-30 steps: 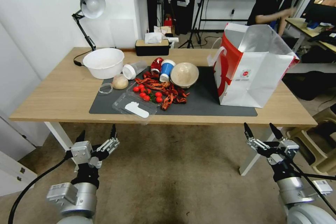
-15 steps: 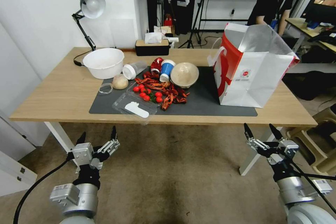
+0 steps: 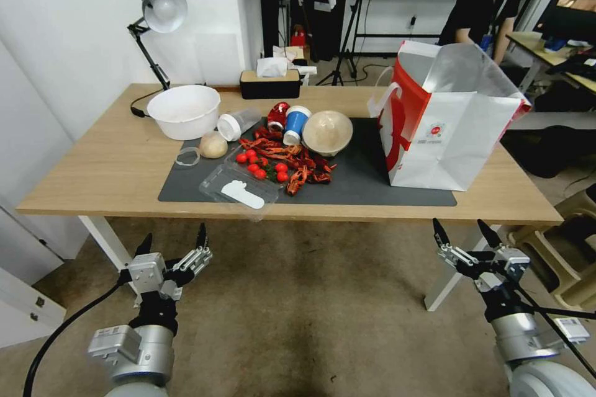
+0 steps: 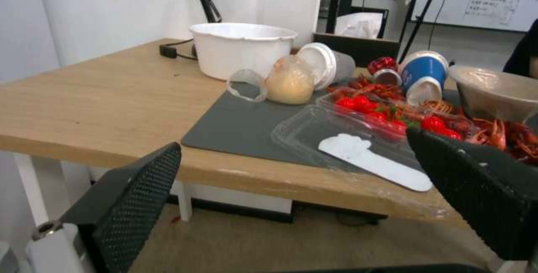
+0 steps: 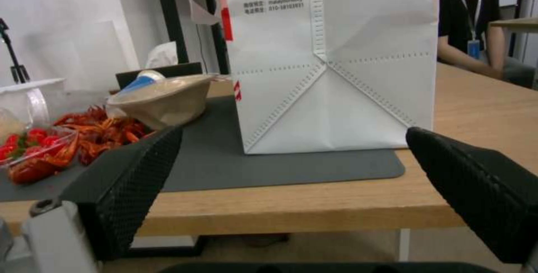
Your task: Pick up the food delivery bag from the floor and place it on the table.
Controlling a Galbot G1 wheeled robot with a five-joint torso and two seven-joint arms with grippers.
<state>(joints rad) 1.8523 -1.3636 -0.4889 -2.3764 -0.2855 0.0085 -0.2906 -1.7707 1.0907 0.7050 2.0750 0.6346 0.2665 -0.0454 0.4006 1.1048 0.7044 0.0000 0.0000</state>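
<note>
The food delivery bag (image 3: 448,136) stands upright at the right end of the table (image 3: 112,164), partly on the dark grey mat (image 3: 366,180). It is white with a red side panel, foil lining and a small red logo. The right wrist view shows its white front (image 5: 336,75) close ahead on the mat. My left gripper (image 3: 173,242) hangs open over the floor (image 3: 310,322), below the table's front edge on the left. On the right, my right gripper (image 3: 464,231) is open too, just below the edge and in front of the bag. Both hold nothing.
On the mat lie crayfish (image 3: 298,164), cherry tomatoes in a clear tray (image 3: 257,164), a beige bowl (image 3: 327,131), a blue cup (image 3: 296,124) and a red can (image 3: 277,115). A white tub (image 3: 184,110), a desk lamp (image 3: 155,18) and a tissue box (image 3: 270,82) stand behind.
My left gripper has shifted very slightly down. The bag and the right gripper have not moved.
</note>
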